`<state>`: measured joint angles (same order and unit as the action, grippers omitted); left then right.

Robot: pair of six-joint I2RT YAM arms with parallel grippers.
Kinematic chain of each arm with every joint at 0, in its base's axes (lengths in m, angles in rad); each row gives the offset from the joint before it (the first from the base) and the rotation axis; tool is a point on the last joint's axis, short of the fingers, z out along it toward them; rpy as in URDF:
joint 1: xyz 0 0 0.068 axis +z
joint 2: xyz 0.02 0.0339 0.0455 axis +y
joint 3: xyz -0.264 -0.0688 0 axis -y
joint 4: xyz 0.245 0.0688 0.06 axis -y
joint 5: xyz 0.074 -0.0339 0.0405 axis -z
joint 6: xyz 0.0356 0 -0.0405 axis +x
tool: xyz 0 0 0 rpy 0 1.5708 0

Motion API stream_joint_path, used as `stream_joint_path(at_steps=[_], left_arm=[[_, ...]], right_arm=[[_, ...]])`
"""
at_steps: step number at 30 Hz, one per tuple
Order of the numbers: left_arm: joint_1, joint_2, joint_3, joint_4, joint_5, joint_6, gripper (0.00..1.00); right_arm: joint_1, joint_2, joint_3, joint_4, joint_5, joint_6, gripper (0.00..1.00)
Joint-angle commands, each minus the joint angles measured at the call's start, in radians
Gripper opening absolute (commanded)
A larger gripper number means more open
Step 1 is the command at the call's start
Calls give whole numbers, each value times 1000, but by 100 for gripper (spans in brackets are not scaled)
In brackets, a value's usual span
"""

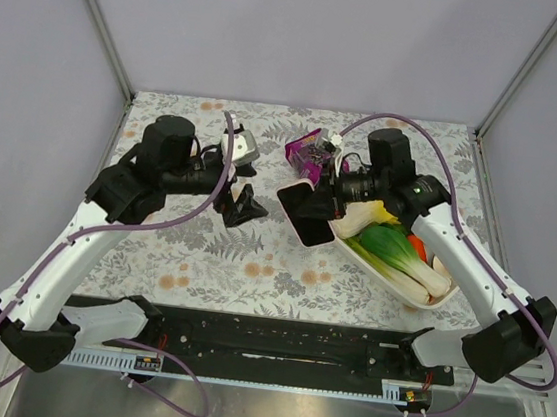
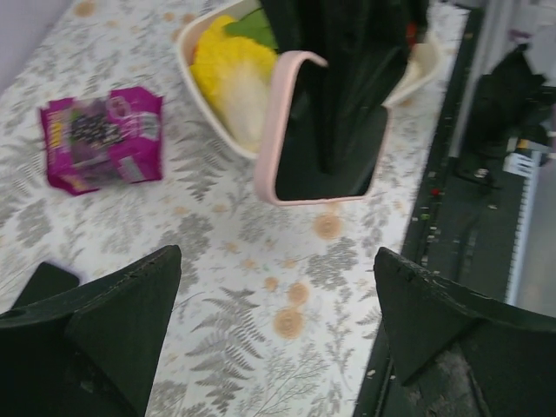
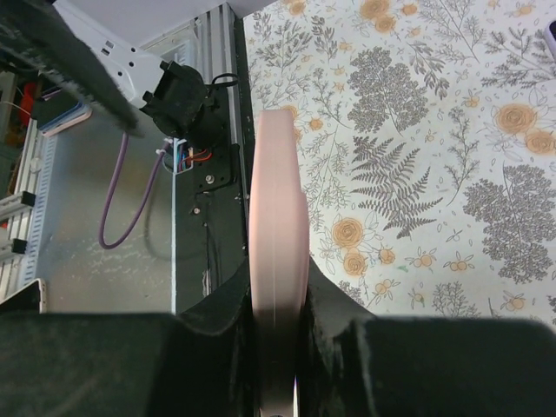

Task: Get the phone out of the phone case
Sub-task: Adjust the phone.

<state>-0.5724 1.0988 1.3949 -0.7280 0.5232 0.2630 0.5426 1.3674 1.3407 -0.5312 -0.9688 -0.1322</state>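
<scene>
Inside clamping right gripper [image 3: 276, 300], pink phone case [image 3: 276, 217] edge-on, left wrist view revealing dark phone [image 2: 347, 165], left gripper [image 2: 276, 261] spread wide, empty, apart from it.

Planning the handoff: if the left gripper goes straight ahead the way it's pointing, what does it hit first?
Probably the pink phone case, held by the right gripper; it sits straight ahead of the open left gripper. Nothing shows in between, though depth is unclear.
</scene>
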Motion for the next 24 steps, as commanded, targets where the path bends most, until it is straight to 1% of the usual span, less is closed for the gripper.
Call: stream_joint_path(at_steps=[1, 7, 13, 18, 21, 22, 24], left_arm=[[6, -8, 29, 15, 280, -51, 95], [6, 67, 45, 55, 356, -85, 88], [6, 131, 70, 71, 394, -102, 74], [6, 153, 78, 88, 423, -122, 54], [6, 171, 87, 90, 440, -131, 36], [6, 176, 87, 91, 443, -134, 32], [5, 182, 87, 90, 446, -133, 29]], right_arm=[[25, -65, 23, 19, -33, -76, 0], [65, -80, 5, 20, -31, -101, 0], [74, -83, 0, 20, -28, -104, 0], [77, -76, -6, 20, -28, -104, 0], [82, -68, -8, 20, -30, -103, 0], [82, -64, -9, 22, -30, -101, 0], [85, -59, -8, 22, -33, -98, 0]])
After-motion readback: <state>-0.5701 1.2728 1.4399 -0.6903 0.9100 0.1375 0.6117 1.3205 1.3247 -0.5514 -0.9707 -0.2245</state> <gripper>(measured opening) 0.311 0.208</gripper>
